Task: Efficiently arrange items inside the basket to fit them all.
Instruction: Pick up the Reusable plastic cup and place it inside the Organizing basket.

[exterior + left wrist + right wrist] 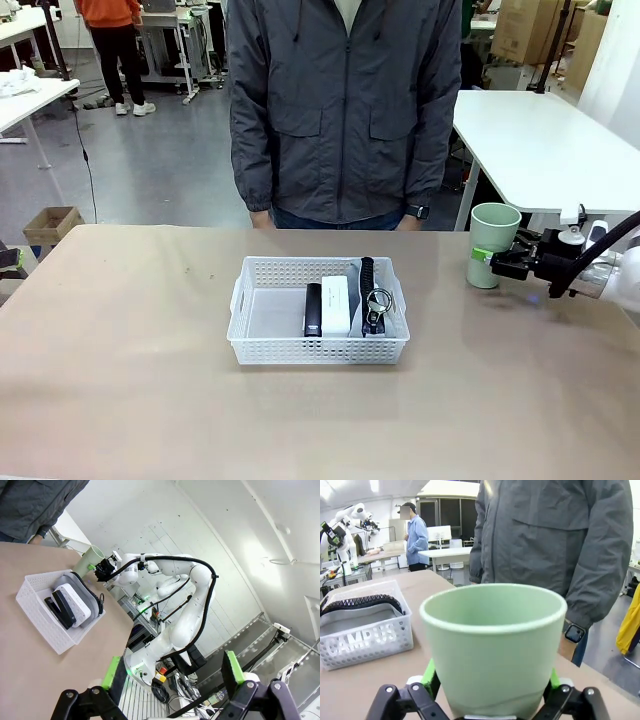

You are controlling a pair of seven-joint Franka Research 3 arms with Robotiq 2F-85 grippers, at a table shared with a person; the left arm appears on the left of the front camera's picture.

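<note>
right gripper point(507, 262) clasped cup point(494, 244) upright, right of basket point(318, 346). left gripper point(172, 672) gaped wide, empty. stapler point(313, 309), box point(335, 305), pouch point(372, 297) sat in basket.

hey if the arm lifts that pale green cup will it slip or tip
The pale green cup looks smooth and tapered, so it might slide in the right gripper. It stands upright on the table, taller than wide, so a sideways push would probably tip it.

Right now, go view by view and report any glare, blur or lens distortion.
Front view: even light, sharp, soft shadow beside the basket. Left wrist view: tilted, wide-angle bend, bright glare on the white wall; the open left claw is crisp. Right wrist view: the pale green cup looms large between the right claw's pads; background softer.
</note>
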